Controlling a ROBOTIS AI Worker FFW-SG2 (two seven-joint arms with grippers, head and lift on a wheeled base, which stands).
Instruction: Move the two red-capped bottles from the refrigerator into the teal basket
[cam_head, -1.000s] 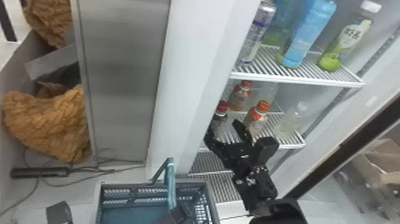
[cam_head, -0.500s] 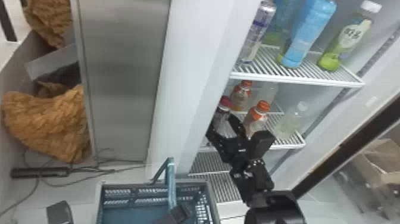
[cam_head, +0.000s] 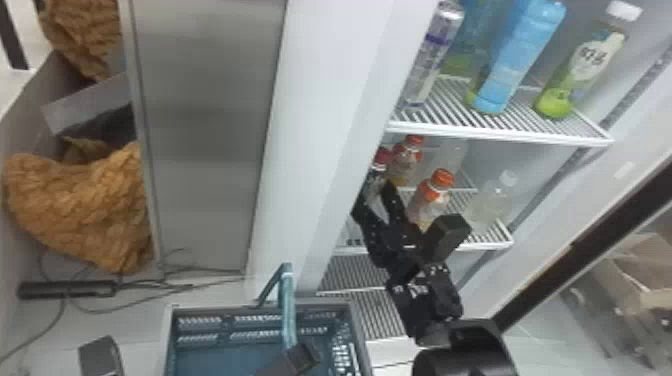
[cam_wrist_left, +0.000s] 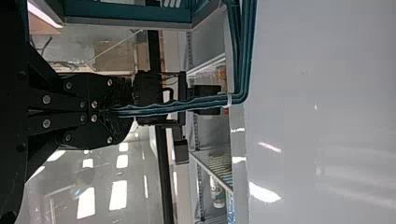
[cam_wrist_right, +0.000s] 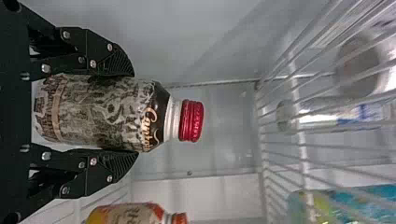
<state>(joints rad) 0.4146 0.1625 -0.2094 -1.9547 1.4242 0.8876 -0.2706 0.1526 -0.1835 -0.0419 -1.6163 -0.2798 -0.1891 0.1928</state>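
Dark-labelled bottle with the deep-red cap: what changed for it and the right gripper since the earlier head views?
The right gripper has closed in on the dark-labelled bottle and taken hold of it. Both have shifted slightly up in the head view, so the bottle appears lifted. The front orange-capped bottle and the teal basket stayed put.

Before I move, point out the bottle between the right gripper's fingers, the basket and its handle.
Bottle (cam_wrist_right: 100, 112): right wrist view, on its patterned body.
Basket (cam_head: 215, 361): head view, on its bare inner floor.
Handle (cam_head: 288, 310): head view, on its teal bar.
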